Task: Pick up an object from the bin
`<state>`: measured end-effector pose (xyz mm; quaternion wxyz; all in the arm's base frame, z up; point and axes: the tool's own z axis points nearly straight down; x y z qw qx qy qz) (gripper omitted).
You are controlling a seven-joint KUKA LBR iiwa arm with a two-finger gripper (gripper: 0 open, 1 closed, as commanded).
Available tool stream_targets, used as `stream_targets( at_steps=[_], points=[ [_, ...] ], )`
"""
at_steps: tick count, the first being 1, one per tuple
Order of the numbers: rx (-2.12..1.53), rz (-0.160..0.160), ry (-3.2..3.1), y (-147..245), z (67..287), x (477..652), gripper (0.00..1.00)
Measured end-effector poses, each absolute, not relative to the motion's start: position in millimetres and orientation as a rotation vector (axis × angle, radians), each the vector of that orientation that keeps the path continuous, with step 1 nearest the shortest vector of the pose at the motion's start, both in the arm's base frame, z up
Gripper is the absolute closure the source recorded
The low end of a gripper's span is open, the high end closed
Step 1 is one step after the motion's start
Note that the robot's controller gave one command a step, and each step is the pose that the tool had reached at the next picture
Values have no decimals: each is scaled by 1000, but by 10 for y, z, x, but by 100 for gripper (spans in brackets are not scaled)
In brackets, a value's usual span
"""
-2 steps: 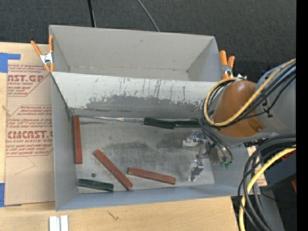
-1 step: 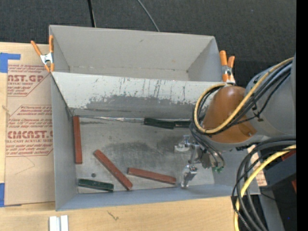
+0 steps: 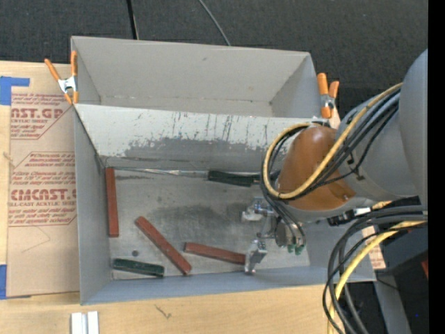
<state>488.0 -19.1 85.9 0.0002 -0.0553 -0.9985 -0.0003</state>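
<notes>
Camera view puts the pincer (image 3: 255, 242) low in the bin (image 3: 90, 186), close to the front wall, w/ the arm's orange cover (image 3: 313, 165) and cables (image 3: 278, 160) over it from view-right. We can't tell whether the pincer is apart or together: its metal parts overlap from this angle. Nothing is visibly clamped in it.

Key relation: the nearest thing is a red-brown bar (image 3: 214, 252), flat on the bin floor just to view-left of the pincer. Its near end sits right at the pincer's lower tip, touching or nearly so; we can't say which. The long axis runs approx. left-right, away from the pincer, w/ a slight tilt, the far end a bit higher in view than the near end. So the pincer stands at the bar's end, not over its middle. We judge a grasp would want the pincer set across the bar's narrow width, i.e. shifted along it to view-left.

Looks: the bar is slim, straight, flat, matte brick-red, even in width; prob. rigid and light.

Others, farther off:
- A second red-brown bar (image 3: 163, 245) lies diagonal, just beyond the first bar's far end.
- A dark green stick (image 3: 138, 268) lies farther left, by the front wall.
- A third red-brown bar (image 3: 111, 202) lies well apart, along the left wall.
- A second dark green stick lies above the pincer in view, near the back slope.

Risk, as we see it: closing at the bar's very end may tip it or let it slip out.
</notes>
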Motion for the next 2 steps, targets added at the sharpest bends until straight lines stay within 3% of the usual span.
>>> stream_targets(
  at_steps=[1,2],
  points=[
    [-69,-1,-3156,323,756,5016,100],
    [-69,0,-3156,323,756,5016,100]
  ],
)
